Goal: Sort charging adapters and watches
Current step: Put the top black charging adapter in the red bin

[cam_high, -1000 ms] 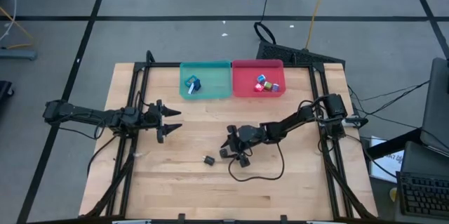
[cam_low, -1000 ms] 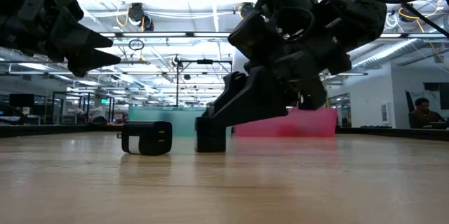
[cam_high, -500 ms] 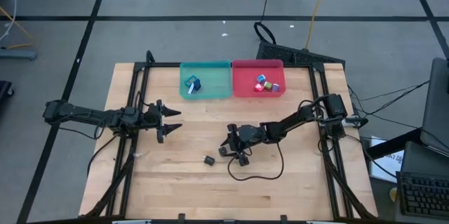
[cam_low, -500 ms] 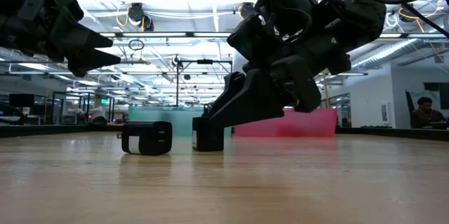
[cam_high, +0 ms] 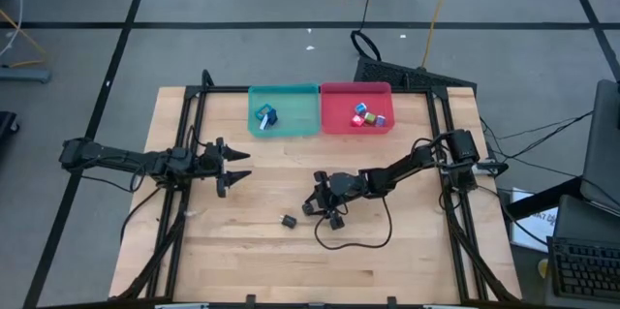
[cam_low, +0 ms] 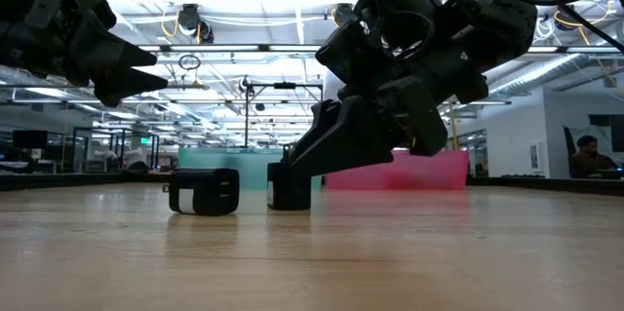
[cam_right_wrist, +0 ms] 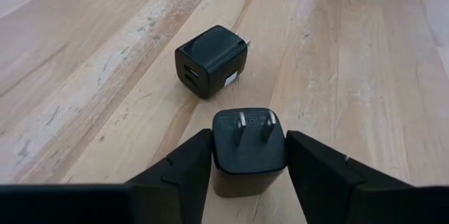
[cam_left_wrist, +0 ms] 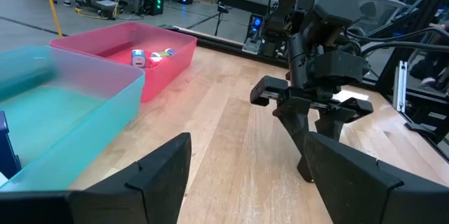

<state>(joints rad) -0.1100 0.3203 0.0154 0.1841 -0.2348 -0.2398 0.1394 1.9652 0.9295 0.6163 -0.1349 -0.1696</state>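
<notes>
My right gripper [cam_right_wrist: 247,171] is at mid-table [cam_high: 325,214], shut on a black charging adapter [cam_right_wrist: 249,147] that stands on the wood [cam_low: 290,186]. A second black adapter [cam_right_wrist: 210,61] lies on its side just beyond it, toward the table's left [cam_high: 288,220] [cam_low: 203,192]. At the left, my left gripper [cam_high: 235,166] hovers open with nothing between its fingers [cam_left_wrist: 245,175]. At the far edge, the teal bin [cam_high: 284,110] holds watches [cam_high: 264,115]. The red bin [cam_high: 356,108] beside it holds coloured adapters [cam_high: 366,115]. My right gripper pinches the black adapter by two opposite side faces [cam_right_wrist: 223,155], one finger on each. The fingers come slanting down from the table's right. The face with the two prongs [cam_right_wrist: 252,122] points up. The adapter's underside rests on the table [cam_low: 290,206].
A black cable [cam_high: 360,241] loops on the wood near the right arm. Dark frame rails [cam_high: 184,154] run along the table's left and right sides. Open wood lies between the grippers and the bins.
My right gripper's fingers have closed in onto the sides of the black adapter, which stays standing on the table. The arm itself has kept its place.
</notes>
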